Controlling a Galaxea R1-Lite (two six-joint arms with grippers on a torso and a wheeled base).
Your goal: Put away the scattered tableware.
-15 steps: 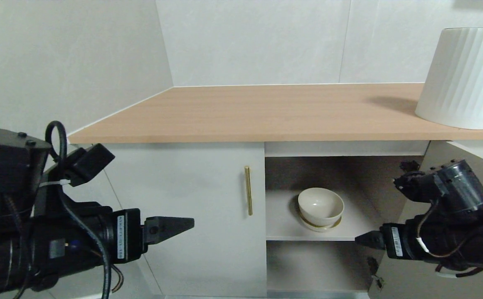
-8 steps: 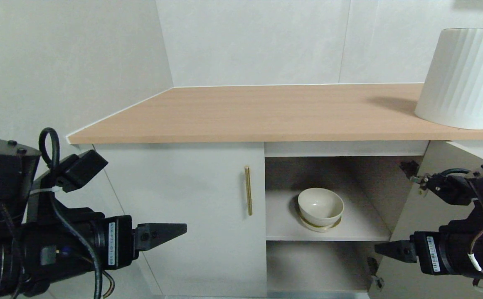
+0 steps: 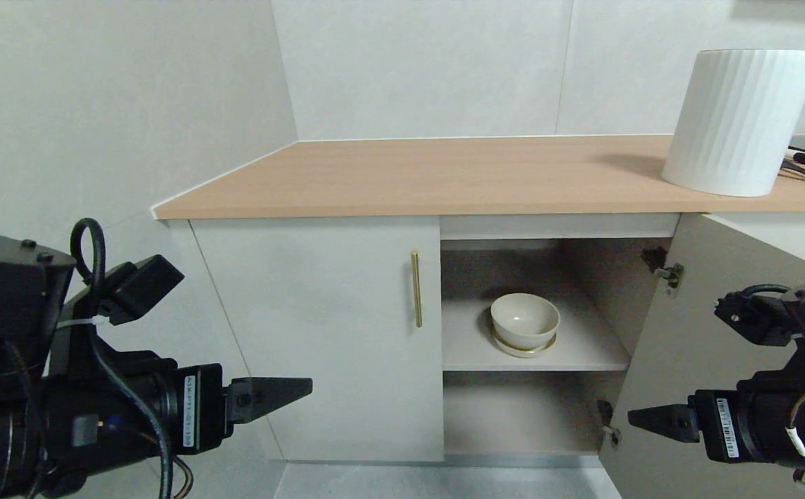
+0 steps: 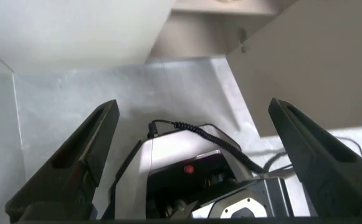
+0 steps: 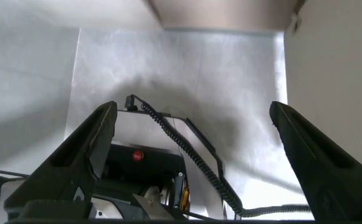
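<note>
On the upper shelf of the open cabinet (image 3: pixel 319 333), the bowl (image 3: pixel 525 319) sits on a saucer (image 3: pixel 524 350) (gold-rimmed). Left gripper (image 3: pixel 297 387) and right gripper (image 3: pixel 641 418) hover outside, jaws spread, holding nothing.

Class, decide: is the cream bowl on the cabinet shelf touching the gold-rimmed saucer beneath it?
Touching. The head view shows the bowl sitting on the saucer, no gap between them.
</note>
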